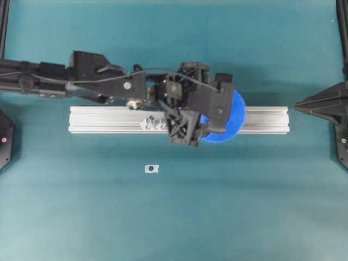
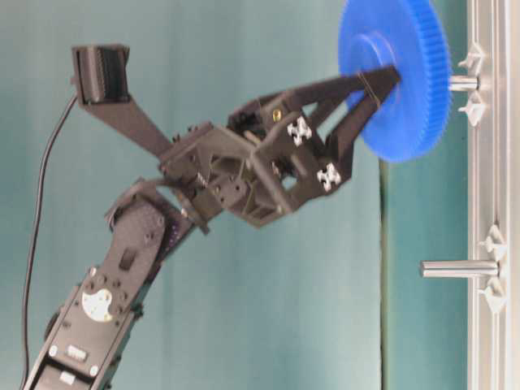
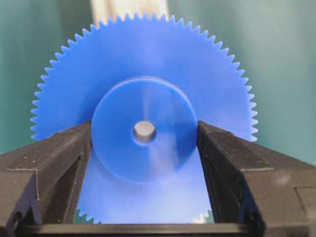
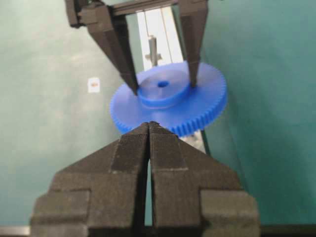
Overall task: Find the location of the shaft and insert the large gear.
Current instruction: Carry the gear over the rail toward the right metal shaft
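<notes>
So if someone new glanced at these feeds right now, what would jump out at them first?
First the bright blue toothed plastic gear, gripped by its raised hub in the left pincer above the long aluminium rail. In the table-level view one grey metal pin pokes out right at the gear, while a second like it stands bare further along. The right pincer sits shut, facing it all.

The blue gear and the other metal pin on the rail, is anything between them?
Nothing: in the table-level view bare rail separates the large gear from the free pin.
</notes>
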You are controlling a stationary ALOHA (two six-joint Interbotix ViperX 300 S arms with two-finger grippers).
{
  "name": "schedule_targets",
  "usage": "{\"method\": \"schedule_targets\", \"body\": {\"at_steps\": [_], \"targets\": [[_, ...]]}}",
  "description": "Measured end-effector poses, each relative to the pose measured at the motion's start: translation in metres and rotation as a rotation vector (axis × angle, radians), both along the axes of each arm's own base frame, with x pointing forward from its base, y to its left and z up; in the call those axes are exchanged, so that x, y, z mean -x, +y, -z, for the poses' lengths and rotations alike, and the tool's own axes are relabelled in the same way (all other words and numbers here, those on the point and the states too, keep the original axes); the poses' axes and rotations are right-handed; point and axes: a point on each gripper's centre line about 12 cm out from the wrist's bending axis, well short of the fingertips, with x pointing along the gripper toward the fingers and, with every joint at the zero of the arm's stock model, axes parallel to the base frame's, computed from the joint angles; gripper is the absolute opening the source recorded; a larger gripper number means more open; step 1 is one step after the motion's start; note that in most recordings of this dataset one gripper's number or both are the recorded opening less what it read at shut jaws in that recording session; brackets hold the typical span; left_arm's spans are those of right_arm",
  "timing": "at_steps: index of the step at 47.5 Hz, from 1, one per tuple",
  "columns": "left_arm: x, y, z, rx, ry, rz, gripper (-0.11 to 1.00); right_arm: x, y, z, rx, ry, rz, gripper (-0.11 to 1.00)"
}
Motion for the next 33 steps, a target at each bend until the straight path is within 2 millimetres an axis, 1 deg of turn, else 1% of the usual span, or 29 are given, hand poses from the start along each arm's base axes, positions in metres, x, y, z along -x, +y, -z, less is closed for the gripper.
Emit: {"method": "schedule_targets", "body": {"at_steps": [10,19,30,33], "targets": [[-0.004,0.003,0.018,-0.012,0.033,0.007,0.72,0.001,-0.001,0.001,-0.001,0.006,0.009,0.01],[-0.006,0.005,0.018,-0.012,0.039,0.002,0.72,0.001,-0.003,0.001,-0.001,0.006,0.017,0.02],[0.003,0.025,0.024,-0.016,0.153,-0.025,0.72,0.001,-0.004,0.001,0.000,0.005,0.024,0.01],[0.005,0.027,0.024,-0.020,0.178,-0.024,0.72,0.001,-0.004,0.001,0.000,0.003,0.026,0.01]]}}
